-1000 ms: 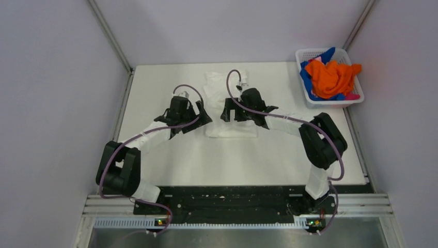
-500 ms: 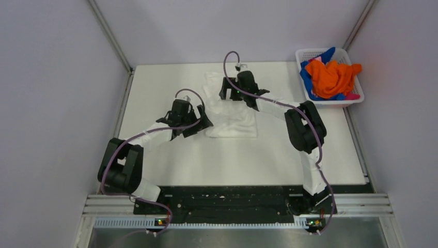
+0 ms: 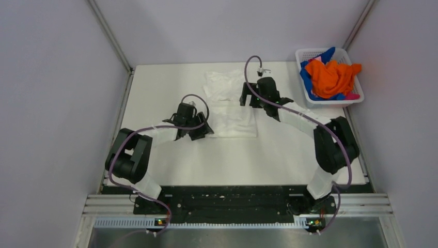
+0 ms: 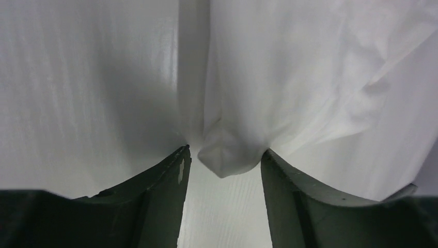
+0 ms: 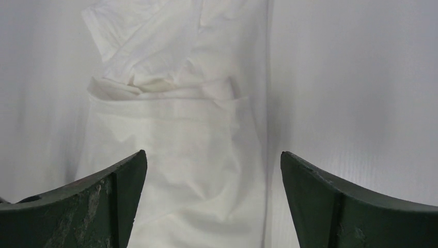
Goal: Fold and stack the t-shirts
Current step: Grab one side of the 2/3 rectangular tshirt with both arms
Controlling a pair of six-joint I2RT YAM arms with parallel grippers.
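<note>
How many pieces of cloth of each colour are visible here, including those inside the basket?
white t-shirt: 1
orange cloth: 1
blue cloth: 1
pink cloth: 1
Total: 4, counting each colour in the basket as one piece; the heap may hide more.

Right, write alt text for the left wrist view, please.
A bunched corner of the white t-shirt sits between the two dark fingers of the left claw, not yet pinched. The shirt spreads to the right over the white table.
</note>
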